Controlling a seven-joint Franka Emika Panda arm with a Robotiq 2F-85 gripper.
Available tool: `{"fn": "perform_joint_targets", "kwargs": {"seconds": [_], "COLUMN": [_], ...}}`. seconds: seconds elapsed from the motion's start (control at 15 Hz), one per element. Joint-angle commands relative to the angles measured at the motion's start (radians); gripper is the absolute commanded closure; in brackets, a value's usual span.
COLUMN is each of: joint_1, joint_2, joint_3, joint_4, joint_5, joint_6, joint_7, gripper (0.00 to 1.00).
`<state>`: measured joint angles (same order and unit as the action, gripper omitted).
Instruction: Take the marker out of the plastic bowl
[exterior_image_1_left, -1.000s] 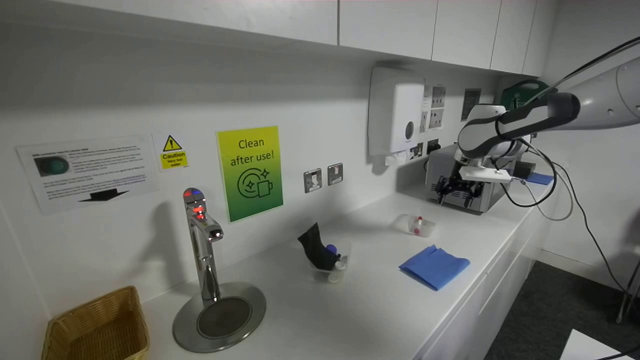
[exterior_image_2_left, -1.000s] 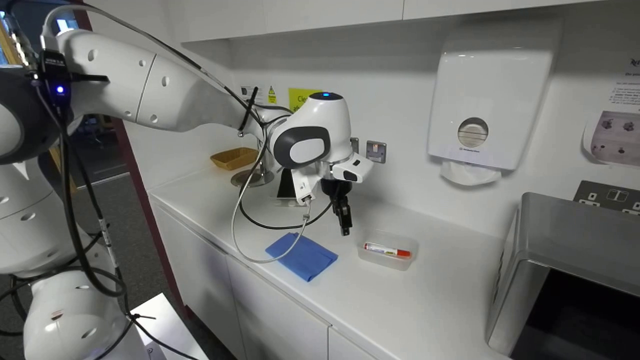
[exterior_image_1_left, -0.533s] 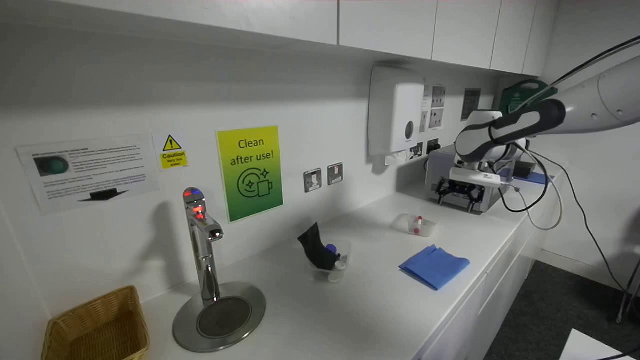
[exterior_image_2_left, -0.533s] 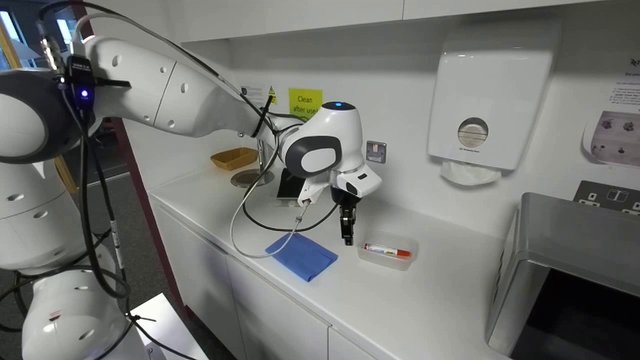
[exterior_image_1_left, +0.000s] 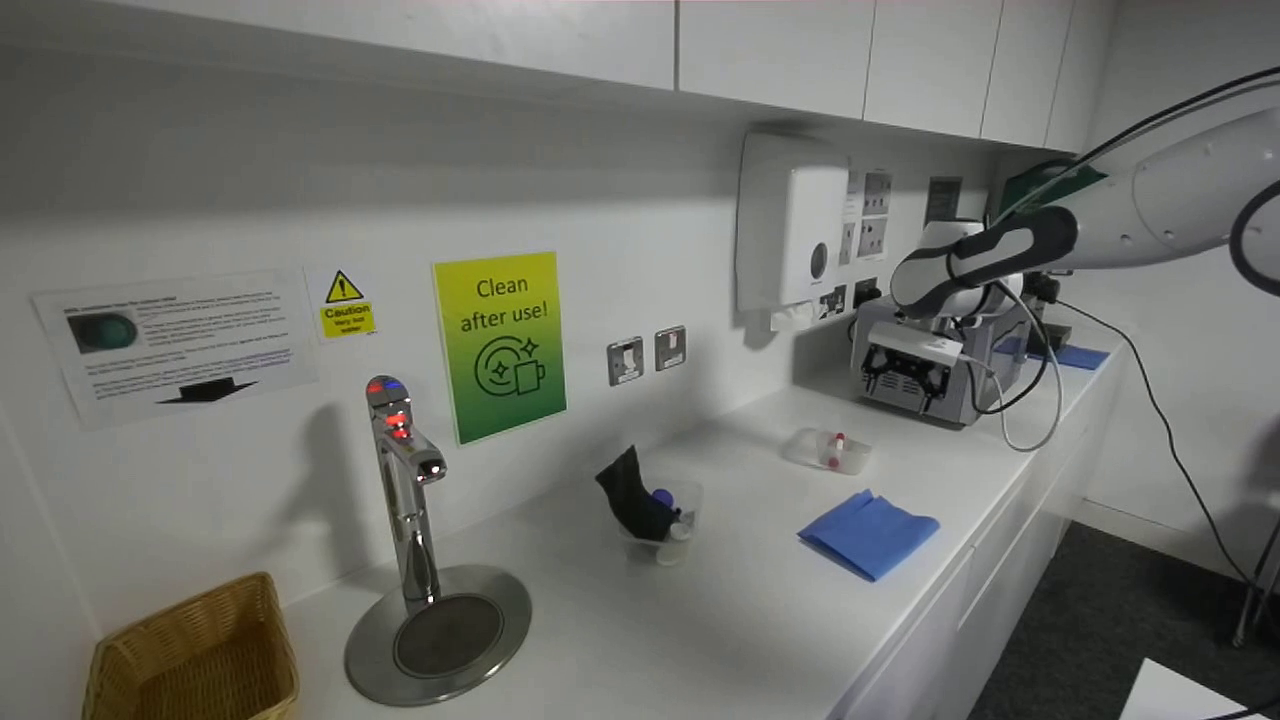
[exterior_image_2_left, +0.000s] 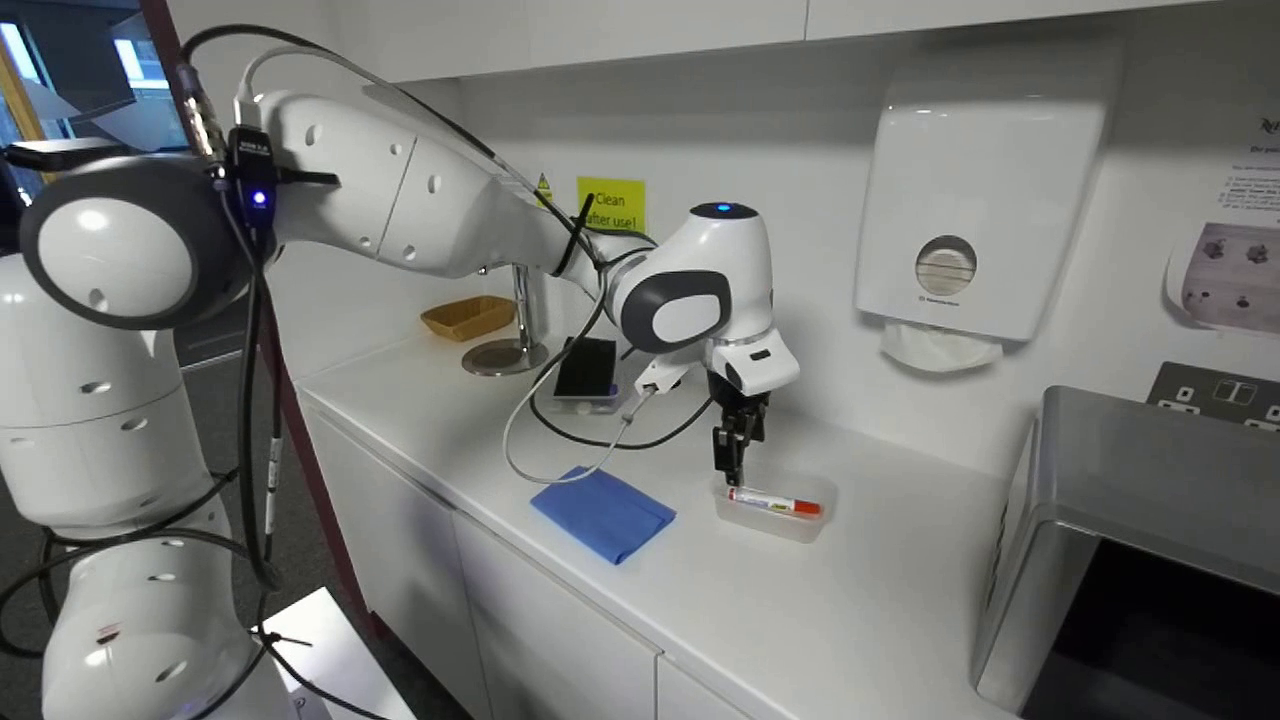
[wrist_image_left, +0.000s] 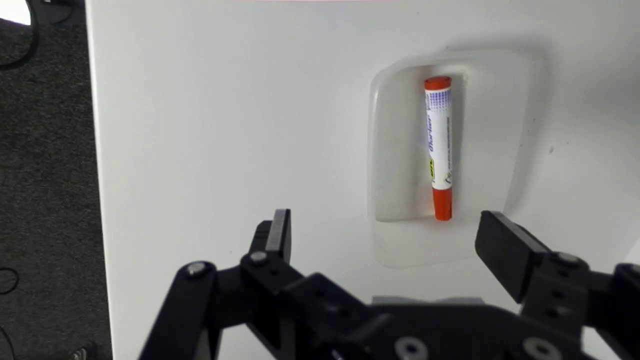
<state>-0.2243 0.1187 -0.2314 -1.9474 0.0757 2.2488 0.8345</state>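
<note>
The marker is white with red ends and lies in the plastic bowl (wrist_image_left: 395, 192). It shows in the wrist view (wrist_image_left: 440, 145) and in both exterior views (exterior_image_1_left: 836, 450) (exterior_image_2_left: 775, 501). The bowl is shallow and whitish-clear, and stands on the white counter (exterior_image_1_left: 857, 459) (exterior_image_2_left: 745, 518). My gripper (wrist_image_left: 387, 214) is open with nothing between its fingers. In the wrist view its fingers are at the near end of the bowl, spread wider than the marker, whose red cap points toward them. In an exterior view the fingertips (exterior_image_2_left: 735, 482) appear at the bowl's left end, above the marker.
A folded blue cloth (exterior_image_2_left: 603, 513) lies beside the bowl. A microwave (exterior_image_2_left: 1130, 470) stands on the counter. A clear container (exterior_image_1_left: 690, 505) holds a dark object (exterior_image_1_left: 635, 500). A paper towel dispenser (exterior_image_2_left: 985, 200) hangs on the wall. The counter's front edge shows in the wrist view (wrist_image_left: 98, 200).
In an exterior view the arm and gripper have first lowered, then shifted right, toward the bowl. The marker and bowl have not moved. The gripper holds nothing throughout.
</note>
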Motion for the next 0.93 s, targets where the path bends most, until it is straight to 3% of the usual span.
{"fn": "perform_joint_targets", "kwargs": {"seconds": [0.0,0.27,0.87], "joint_1": [-0.003,-0.01,-0.007], "joint_2": [0.111,0.201,0.311], "joint_3": [-0.013,-0.012,0.001], "joint_4": [0.158,0.273,0.411], "joint_5": [0.032,0.08,0.091], "joint_6": [-0.066,-0.198,-0.306], "joint_7": [0.057,0.055,0.017], "gripper": [0.0,0.0,0.0]}}
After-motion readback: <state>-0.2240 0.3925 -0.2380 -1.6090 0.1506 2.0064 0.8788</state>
